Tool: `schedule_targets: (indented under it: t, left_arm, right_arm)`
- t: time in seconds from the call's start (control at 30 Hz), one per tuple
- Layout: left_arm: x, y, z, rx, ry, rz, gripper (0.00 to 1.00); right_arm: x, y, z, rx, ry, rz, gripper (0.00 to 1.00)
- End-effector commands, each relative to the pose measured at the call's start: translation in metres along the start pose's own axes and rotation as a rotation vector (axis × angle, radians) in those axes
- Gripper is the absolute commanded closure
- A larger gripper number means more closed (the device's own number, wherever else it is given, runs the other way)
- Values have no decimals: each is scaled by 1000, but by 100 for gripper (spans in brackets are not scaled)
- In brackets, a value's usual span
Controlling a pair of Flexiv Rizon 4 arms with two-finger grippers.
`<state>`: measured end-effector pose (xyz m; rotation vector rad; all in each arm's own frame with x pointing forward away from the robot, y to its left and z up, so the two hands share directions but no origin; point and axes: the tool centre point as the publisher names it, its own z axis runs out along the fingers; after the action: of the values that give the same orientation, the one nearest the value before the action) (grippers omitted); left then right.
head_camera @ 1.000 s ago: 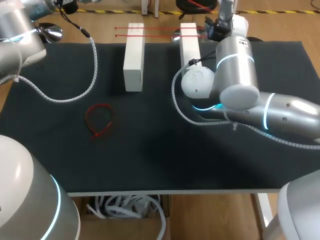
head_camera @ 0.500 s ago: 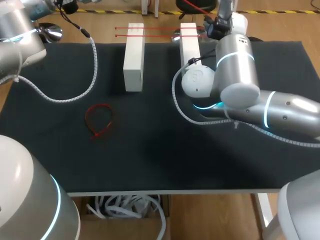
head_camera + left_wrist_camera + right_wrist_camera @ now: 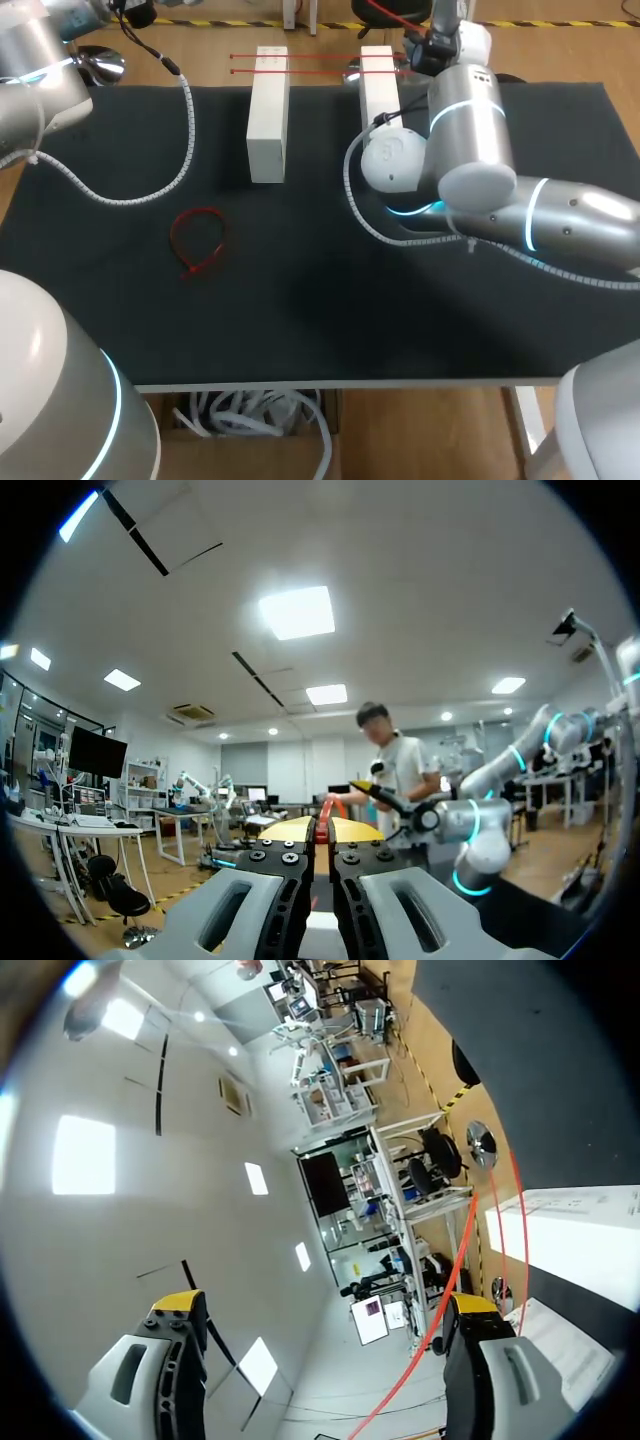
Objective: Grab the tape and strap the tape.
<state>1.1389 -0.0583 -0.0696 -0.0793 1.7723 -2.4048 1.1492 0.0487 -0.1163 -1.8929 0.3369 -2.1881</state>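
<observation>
Two straight red ties (image 3: 310, 64) lie side by side across the tops of two white blocks (image 3: 267, 112) at the table's far edge. My right gripper (image 3: 420, 52) hovers at the ties' right ends, just past the right block (image 3: 378, 85). In the right wrist view this gripper (image 3: 325, 1305) stands open; another red tie runs between its fingers, close to the finger (image 3: 470, 1306) on the blocks' side, not gripped. My left gripper (image 3: 322, 830) is shut, with a short red tie end (image 3: 322, 812) poking out between its yellow tips. It is outside the head view.
A looped red tie (image 3: 197, 240) lies on the black mat (image 3: 300, 290) left of centre. A spiral cable (image 3: 150, 190) from my left arm drapes over the mat's far left. My right arm's elbow (image 3: 470, 150) hangs over the right half of the mat.
My right arm has shifted slightly toward the far edge, carrying its open gripper closer to the ties' right ends. The ties and blocks have not moved.
</observation>
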Motion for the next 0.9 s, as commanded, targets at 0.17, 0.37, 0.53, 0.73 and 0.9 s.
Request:
schedule_targets:
  t: [0.17,0.37,0.53,0.73,0.9]
  left_arm:
    - [1,0,1,-1,-3,1,100]
    - [1,0,1,-1,-3,1,100]
    - [1,0,1,-1,-3,1,100]
    - [1,0,1,-1,-3,1,100]
    - [1,0,1,-1,-3,1,100]
  right_arm:
    - [-2,-2,-2,-10,-10,-1,56]
    - [-4,-2,-5,-14,-17,-2,85]
    - [-5,-2,-6,-14,-20,-2,99]
    - [-7,-3,-9,-14,-28,-6,100]
    - [-9,-5,-13,-10,-39,-13,100]
